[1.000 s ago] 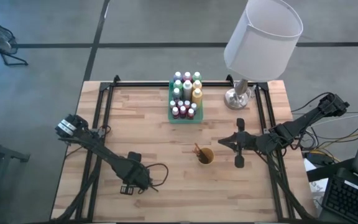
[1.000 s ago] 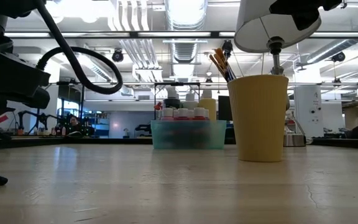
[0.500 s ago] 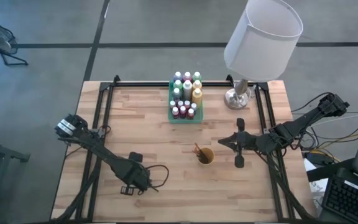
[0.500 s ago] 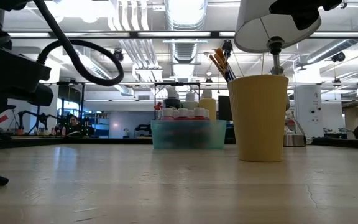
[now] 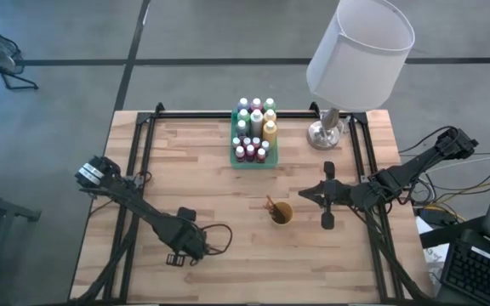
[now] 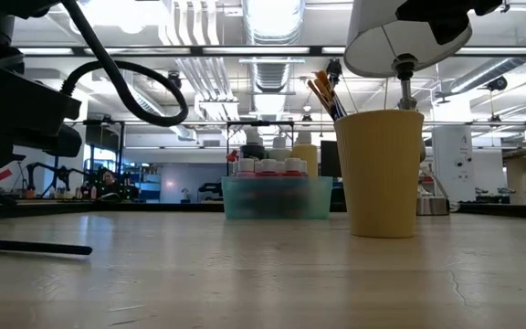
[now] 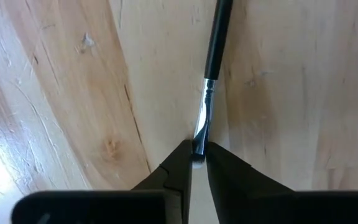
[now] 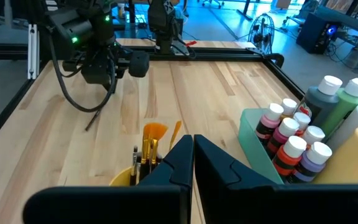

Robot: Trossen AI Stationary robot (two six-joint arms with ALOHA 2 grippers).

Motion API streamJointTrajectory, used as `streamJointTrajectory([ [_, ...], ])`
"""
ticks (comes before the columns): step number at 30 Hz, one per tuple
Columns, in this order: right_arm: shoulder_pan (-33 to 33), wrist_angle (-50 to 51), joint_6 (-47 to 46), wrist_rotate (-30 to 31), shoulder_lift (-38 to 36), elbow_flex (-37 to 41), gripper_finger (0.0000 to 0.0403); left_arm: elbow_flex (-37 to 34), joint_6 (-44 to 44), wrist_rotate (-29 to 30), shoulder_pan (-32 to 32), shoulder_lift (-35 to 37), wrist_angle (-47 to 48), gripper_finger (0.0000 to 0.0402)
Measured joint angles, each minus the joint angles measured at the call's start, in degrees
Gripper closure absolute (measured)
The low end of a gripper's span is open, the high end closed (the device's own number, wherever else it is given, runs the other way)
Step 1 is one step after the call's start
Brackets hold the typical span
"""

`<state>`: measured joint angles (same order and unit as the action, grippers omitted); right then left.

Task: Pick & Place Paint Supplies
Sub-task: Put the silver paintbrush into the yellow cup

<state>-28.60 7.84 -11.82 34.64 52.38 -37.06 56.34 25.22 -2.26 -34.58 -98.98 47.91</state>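
Pinching only the bristle tip of the paintbrush (image 7: 211, 81), the left gripper (image 7: 196, 163) is risking slippage; the right gripper (image 8: 192, 163) is idling shut near the cup (image 5: 281, 213).

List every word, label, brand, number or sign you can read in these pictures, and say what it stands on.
None can be read.
Paint bottles in the green tray: no label legible.
Yellow cup: plain, no print.
Lamp: plain shade, no marking.
Paintbrush on the table: no writing visible on the handle.
Room behind the table in the low view: any signs too small to read.
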Motion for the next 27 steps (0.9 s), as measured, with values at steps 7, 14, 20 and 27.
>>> streamJointTrajectory([
  [7,0.0,0.0,0.0,0.0,0.0,0.0,0.0394,0.0,2.4,-0.8,0.1,0.0,-0.1,0.0393],
  [14,0.0,0.0,-0.1,0.0,0.0,0.0,0.0394,0.0,5.5,-2.1,0.1,1.7,-0.1,0.0399],
  [20,0.0,-0.1,-0.1,0.0,0.0,0.0,0.0394,-0.2,6.5,-2.6,0.1,3.8,-0.7,0.0401],
  [27,0.0,-0.1,-0.1,0.0,0.0,0.0,0.0394,-0.2,6.8,-4.5,1.1,3.9,-4.1,0.0401],
])
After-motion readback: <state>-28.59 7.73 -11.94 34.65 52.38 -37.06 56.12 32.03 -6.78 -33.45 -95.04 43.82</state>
